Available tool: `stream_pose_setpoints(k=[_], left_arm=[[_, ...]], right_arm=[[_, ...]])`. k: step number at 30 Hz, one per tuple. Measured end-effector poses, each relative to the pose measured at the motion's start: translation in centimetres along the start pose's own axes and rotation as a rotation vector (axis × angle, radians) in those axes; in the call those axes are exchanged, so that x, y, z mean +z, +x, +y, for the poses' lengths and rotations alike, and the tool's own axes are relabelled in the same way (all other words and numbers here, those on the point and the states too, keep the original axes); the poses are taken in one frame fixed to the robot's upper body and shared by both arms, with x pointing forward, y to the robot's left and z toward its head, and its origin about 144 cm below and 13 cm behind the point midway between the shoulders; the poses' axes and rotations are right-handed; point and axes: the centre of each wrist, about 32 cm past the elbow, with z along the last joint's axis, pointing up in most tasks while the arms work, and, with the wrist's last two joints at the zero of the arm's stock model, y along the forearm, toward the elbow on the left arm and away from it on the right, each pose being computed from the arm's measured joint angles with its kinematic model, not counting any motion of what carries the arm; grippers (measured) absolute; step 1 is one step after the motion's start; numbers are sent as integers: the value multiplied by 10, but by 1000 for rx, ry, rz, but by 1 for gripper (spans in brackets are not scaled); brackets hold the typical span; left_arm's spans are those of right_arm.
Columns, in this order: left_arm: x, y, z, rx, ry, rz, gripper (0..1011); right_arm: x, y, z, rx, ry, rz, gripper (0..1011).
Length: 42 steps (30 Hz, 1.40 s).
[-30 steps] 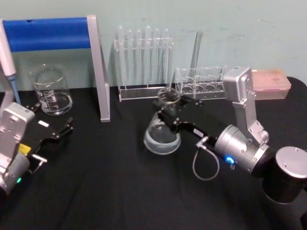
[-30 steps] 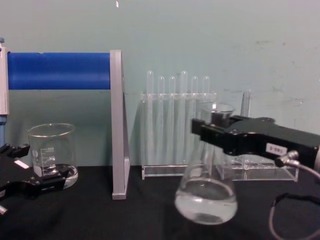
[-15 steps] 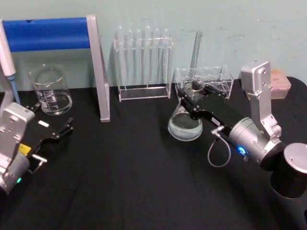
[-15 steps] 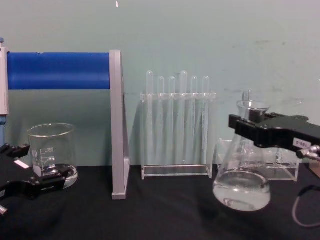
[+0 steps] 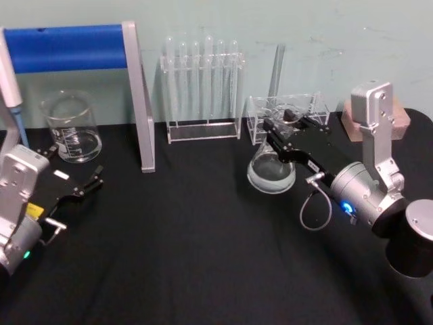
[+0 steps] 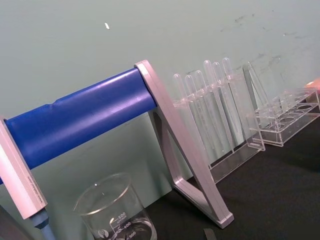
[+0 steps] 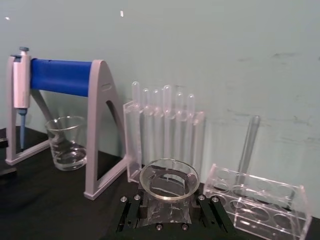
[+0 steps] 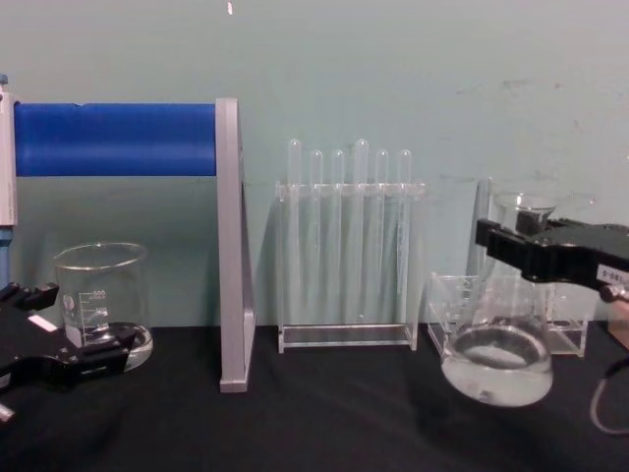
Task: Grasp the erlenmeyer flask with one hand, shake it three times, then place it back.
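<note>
The erlenmeyer flask (image 5: 270, 175) is clear glass with a little clear liquid in its wide base. It hangs tilted just above the black table, in front of the low clear rack at the right. My right gripper (image 5: 289, 128), black with a small white label and a silver cable plug, is shut on its neck. The chest view has the flask (image 8: 496, 364) under the gripper (image 8: 521, 241). From the right wrist I look down on the flask's rim (image 7: 169, 196) between the fingers (image 7: 129, 215). My left gripper (image 5: 74, 186) rests open at the table's left, near the beaker.
At the back stand a blue-barred pipette stand (image 5: 67, 47), a glass beaker (image 5: 71, 128), a tall test tube rack (image 5: 203, 88) and a low clear rack (image 5: 287, 108) right behind the flask. A pinkish box (image 5: 399, 122) sits at the far right.
My right gripper has carried the flask from the table's middle to the right, up to the low rack. The flask's tilt has changed. The left arm has not moved.
</note>
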Motion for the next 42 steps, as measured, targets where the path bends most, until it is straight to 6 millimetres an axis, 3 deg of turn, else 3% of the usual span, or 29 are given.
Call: stream_pose_setpoints(k=[16, 42], left_arm=[[0, 0, 0, 0, 0, 0, 1001], [0, 0, 0, 0, 0, 0, 1001]], right_arm=[[1, -37, -2, 252, -23, -15, 450], [2, -60, -12, 583, -5, -19, 450]])
